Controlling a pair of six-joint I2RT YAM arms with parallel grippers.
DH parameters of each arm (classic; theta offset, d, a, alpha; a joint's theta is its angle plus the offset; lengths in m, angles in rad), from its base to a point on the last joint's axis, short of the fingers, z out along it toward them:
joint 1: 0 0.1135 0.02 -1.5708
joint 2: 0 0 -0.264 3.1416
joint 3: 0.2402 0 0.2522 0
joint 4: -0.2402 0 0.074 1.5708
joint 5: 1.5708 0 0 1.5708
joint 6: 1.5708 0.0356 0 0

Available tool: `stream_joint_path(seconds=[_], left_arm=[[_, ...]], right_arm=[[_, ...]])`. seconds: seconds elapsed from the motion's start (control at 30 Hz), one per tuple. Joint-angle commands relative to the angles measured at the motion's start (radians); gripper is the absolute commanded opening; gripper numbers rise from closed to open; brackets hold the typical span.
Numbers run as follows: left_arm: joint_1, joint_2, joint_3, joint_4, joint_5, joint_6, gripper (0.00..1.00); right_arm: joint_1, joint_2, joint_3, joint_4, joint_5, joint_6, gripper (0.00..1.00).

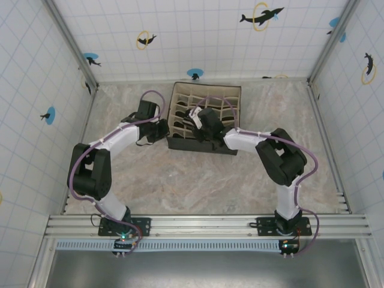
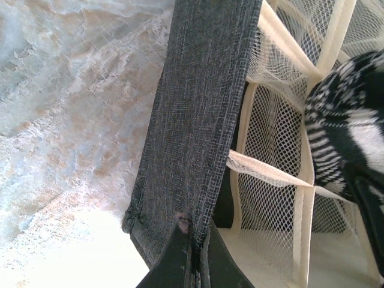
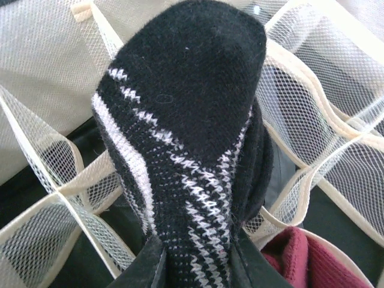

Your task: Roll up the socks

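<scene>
A black sock with grey-white stripes (image 3: pixel 186 120), bundled into a roll, is pinched at its lower end by my right gripper (image 3: pixel 195 252), which is shut on it. It hangs over the mesh compartments of a fabric organizer (image 3: pixel 48 78). The dark red knit of the other sock (image 3: pixel 306 258) lies in a neighbouring compartment. My left gripper (image 2: pixel 195 231) is shut on the organizer's grey outer wall (image 2: pixel 198 108) near its corner. The striped sock (image 2: pixel 345 120) is at the right of the left wrist view. From above, both grippers, left (image 1: pixel 165 129) and right (image 1: pixel 195 120), meet at the organizer (image 1: pixel 207 86).
The organizer has cream mesh dividers (image 2: pixel 273 171) forming many small cells and sits at the back middle of the marble-patterned table (image 1: pixel 198 180). Tiled walls (image 1: pixel 36 90) close in the left, back and right sides. Bare tabletop lies in front of the organizer.
</scene>
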Motion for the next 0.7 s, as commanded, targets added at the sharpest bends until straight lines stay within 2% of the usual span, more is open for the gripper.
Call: stream_joint_path(seconds=[0.0, 0.33, 0.67], left_arm=[[0.004, 0.003, 0.003, -0.052, -0.036, -0.052, 0.00], [0.005, 0.027, 0.025, -0.119, -0.110, -0.107, 0.00], [0.005, 0.047, 0.045, -0.147, -0.123, -0.122, 0.00]], right_arm=[[0.011, -0.082, -0.059, 0.021, 0.033, -0.029, 0.00], [0.041, -0.141, -0.105, -0.060, 0.067, -0.139, 0.00], [0.040, -0.108, -0.124, -0.178, 0.080, -0.193, 0.00]])
